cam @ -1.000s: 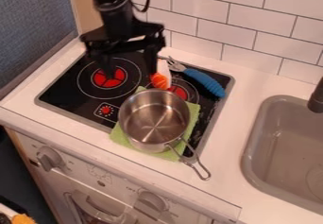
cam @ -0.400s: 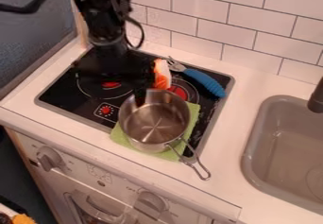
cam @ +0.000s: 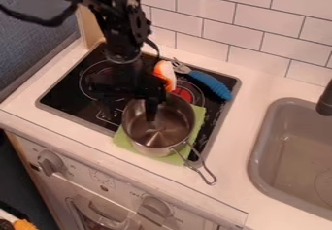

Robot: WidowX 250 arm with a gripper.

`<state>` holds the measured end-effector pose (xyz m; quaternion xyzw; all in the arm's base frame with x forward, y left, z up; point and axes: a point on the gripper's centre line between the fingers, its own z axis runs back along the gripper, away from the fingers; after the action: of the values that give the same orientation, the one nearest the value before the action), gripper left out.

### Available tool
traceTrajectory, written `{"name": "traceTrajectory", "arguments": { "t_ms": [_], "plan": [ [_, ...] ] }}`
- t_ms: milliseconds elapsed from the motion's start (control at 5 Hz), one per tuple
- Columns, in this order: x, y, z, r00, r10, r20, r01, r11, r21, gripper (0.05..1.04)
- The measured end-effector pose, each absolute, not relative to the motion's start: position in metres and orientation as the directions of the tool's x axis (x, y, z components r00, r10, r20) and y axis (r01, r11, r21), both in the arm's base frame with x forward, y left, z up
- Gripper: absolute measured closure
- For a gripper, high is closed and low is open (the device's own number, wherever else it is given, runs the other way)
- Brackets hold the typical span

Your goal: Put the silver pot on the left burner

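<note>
Straddling the pot's rim, the claw is being held apart; beneath it, a green cloth is being covered partly by the pot.

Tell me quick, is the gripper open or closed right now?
Gripper: open, one finger down inside the silver pot, holding nothing.

1 pot at jaws; 1 green cloth, lower R of jaws; 1 blue-handled utensil + 1 orange/wht. item, upper R of jaws; 1 cooktop under jaws; 1 sink + 1 faucet, far R of jaws; 2 lg. knobs, below jaws.
</note>
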<state>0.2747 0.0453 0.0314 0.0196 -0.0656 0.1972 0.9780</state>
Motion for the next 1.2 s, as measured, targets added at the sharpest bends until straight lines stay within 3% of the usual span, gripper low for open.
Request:
{"name": "traceTrajectory", "arguments": {
  "t_ms": [400,600,800,1200],
  "plan": [
    [0.2743,0.047,0.0254,0.902,0.383,0.198,-0.395,0.918,0.023,0.723],
    [0.2754,0.0427,0.0258,0.909,0.363,0.205,-0.377,0.926,0.034,0.924],
    [0.2734,0.0431,0.0257,0.91,0.364,0.198,-0.381,0.923,0.052,0.998],
    [0.2718,0.0396,0.0274,0.913,0.365,0.184,-0.378,0.925,0.042,0.999]
  ]
}}
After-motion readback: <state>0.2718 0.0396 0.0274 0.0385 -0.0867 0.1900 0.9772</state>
